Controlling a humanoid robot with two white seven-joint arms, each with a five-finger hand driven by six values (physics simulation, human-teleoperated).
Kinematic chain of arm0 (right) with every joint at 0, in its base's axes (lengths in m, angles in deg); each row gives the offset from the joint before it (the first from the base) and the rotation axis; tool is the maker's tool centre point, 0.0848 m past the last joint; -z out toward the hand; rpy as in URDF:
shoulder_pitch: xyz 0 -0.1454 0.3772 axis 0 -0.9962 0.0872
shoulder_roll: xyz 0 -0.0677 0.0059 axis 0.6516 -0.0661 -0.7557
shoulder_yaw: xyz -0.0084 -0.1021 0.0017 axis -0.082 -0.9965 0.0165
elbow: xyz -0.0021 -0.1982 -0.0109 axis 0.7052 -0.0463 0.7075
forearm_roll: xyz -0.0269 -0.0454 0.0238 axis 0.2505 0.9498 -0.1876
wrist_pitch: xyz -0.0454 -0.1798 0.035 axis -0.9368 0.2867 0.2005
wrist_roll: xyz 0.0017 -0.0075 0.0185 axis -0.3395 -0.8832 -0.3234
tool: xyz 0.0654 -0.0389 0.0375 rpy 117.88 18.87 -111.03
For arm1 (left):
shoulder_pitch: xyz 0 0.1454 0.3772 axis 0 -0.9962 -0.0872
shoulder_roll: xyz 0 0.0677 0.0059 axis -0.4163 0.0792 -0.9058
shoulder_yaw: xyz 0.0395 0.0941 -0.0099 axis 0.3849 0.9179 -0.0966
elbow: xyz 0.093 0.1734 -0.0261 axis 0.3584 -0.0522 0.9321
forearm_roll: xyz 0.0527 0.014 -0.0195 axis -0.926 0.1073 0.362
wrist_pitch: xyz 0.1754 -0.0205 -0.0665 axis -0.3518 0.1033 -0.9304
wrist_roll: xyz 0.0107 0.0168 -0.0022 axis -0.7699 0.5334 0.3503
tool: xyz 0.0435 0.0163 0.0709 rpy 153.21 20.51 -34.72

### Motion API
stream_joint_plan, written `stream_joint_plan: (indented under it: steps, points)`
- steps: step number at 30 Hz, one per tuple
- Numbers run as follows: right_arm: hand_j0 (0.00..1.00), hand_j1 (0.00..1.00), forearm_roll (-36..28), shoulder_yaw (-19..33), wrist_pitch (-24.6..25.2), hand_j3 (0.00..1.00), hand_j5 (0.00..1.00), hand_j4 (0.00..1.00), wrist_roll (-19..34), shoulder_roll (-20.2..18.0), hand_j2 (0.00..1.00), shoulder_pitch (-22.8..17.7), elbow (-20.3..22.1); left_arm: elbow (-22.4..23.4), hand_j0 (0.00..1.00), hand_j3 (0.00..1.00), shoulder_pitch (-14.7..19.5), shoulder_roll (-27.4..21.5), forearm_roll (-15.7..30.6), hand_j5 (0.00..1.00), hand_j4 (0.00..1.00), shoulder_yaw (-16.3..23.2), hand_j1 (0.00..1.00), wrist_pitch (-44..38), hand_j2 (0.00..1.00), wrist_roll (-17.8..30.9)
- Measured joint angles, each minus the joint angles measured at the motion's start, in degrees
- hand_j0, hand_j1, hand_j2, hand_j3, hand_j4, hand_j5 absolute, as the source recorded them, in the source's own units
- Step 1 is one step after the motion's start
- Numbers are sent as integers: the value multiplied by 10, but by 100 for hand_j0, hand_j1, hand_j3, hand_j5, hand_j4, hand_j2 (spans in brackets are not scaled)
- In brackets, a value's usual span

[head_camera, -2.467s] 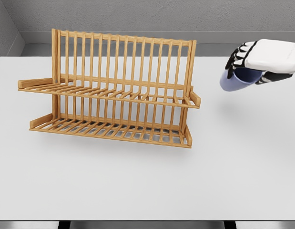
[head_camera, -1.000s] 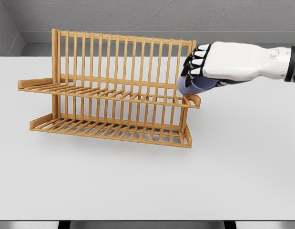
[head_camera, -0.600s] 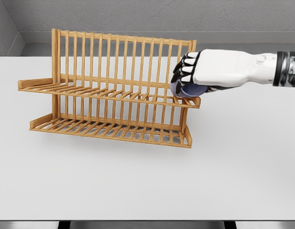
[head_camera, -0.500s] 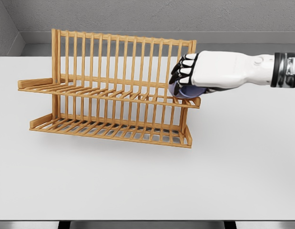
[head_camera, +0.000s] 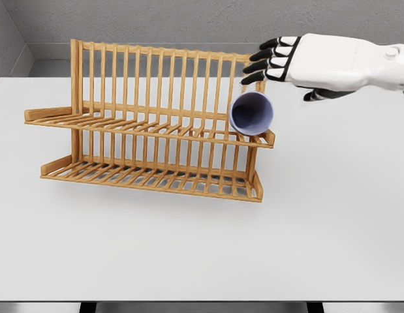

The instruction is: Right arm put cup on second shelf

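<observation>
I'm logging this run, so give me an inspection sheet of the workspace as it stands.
Surface: white table, bare apart from the rack.
Job's things: wooden dish rack with two shelves; blue cup standing upright at the right end of the upper shelf, its opening toward the camera.
Clutter: nothing seen.
Hands: right hand open above the cup, not touching it; left hand not in view.
Cables: nothing seen.
Surroundings: grey wall behind the table.

Blue cup [head_camera: 251,113] stands upright, open mouth facing the camera, at the right end of the wooden rack's upper shelf [head_camera: 149,128]
</observation>
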Motion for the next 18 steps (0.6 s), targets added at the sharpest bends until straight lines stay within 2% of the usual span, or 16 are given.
stream_joint_plan:
  steps: [5, 7, 8, 12, 15, 18]
  points:
    - [100, 100, 3, 41, -1, 100, 100, 100, 0, -27, 100, -104, -46, 0, 100, 100, 0, 0, 0, 100, 100, 0, 100, 0, 100, 0]
    - [100, 100, 3, 83, 0, 100, 100, 100, 0, -24, 100, -208, -53, 0, 100, 100, 0, 0, 0, 100, 100, 0, 100, 0, 100, 0]
    - [100, 100, 8, 117, -2, 100, 100, 100, 1, -9, 100, -237, -55, 0, 100, 100, 0, 0, 0, 100, 100, 0, 100, 0, 100, 0]
    - [100, 100, 14, 250, 0, 100, 100, 100, 0, 100, 100, -254, -58, 0, 100, 100, 0, 0, 0, 100, 100, 0, 100, 0, 100, 0]
    - [100, 100, 25, 288, 0, 100, 100, 100, 0, 136, 100, -255, -59, 0, 100, 100, 0, 0, 0, 100, 100, 0, 100, 0, 100, 0]
    - [100, 100, 36, 302, 0, 100, 100, 100, 0, 150, 100, -260, -63, 0, 100, 100, 0, 0, 0, 100, 100, 1, 100, 0, 100, 0]
